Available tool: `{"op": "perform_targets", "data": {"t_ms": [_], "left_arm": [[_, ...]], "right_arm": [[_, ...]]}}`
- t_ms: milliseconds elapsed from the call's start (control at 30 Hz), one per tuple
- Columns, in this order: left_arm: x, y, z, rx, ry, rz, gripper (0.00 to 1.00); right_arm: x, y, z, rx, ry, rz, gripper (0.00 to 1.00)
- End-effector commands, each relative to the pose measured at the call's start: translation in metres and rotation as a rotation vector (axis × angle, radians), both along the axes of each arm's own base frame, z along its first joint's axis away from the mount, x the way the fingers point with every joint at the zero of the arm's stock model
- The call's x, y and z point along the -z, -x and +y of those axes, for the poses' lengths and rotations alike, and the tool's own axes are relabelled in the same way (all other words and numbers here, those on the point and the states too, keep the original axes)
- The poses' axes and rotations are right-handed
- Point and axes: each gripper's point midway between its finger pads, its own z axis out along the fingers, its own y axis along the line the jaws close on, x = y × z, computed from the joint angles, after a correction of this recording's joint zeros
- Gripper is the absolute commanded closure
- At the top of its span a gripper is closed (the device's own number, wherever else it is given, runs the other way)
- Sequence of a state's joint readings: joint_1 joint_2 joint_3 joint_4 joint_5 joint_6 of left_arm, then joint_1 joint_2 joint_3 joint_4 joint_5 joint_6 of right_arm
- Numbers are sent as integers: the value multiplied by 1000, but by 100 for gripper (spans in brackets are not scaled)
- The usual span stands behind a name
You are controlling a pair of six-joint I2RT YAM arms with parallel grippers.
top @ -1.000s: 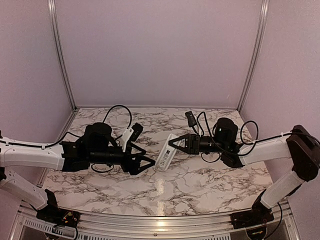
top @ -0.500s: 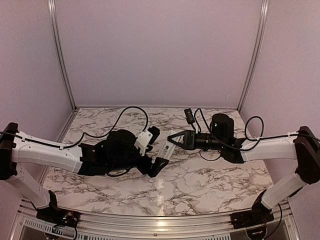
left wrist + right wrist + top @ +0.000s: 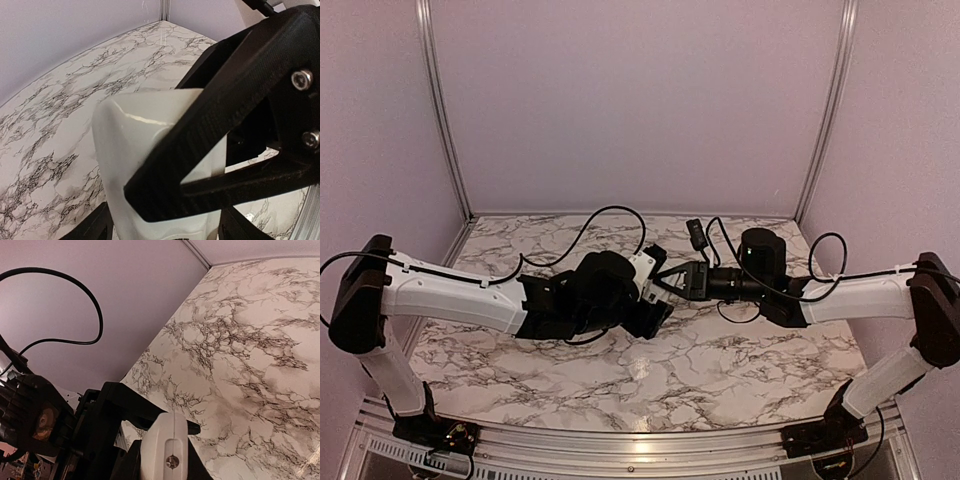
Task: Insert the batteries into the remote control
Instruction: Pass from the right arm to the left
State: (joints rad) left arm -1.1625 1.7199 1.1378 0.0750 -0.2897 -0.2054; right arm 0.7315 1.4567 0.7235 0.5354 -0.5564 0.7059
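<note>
1. Meeting in mid-air over the marble table (image 3: 720,360): the right gripper (image 3: 676,283) is clamped tight on one end of the remote control (image 3: 135,150), holding it clear of the surface.
2. The left gripper (image 3: 656,296) has its fingers (image 3: 95,227) standing wide either side of the other end. I can't tell whether they press it.
3. To do this well, I'd close the left squarely on the narrow sides, release the right only once that grip is firm, and leave the slot face uncovered.
4. The long axis runs gripper to gripper, across the table. The slot side is hidden and no batteries are in view.
</note>
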Motion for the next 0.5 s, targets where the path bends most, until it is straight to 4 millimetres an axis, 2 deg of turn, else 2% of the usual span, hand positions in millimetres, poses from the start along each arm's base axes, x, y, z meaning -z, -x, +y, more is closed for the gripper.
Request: {"op": "perform_targets", "data": {"t_ms": [0,167,200,267,300,333,367,467], "left_arm": [[10,-2,2,-23,-50,28,33],[7,-3,6,-22,-32,38,56],[6,-3,7,-15,-25,43,59],[4,0,7,13,-1,62,61],[0,4,3,62,30,80,62],[-5,6,3,88,58,86,64],[-11,14,0,147,101,101,65],[-34,33,-1,286,205,117,66]], "right_arm": [[-22,-2,5,1,-25,-28,100],[-24,0,4,-2,-25,-34,100],[-25,0,3,-3,-25,-35,97],[-28,1,3,-12,-31,-45,86],[-31,2,2,-17,-33,-51,73],[-33,2,1,-24,-37,-60,68],[-37,1,-2,-35,-46,-74,59],[-56,6,-12,-90,-112,-127,45]]}}
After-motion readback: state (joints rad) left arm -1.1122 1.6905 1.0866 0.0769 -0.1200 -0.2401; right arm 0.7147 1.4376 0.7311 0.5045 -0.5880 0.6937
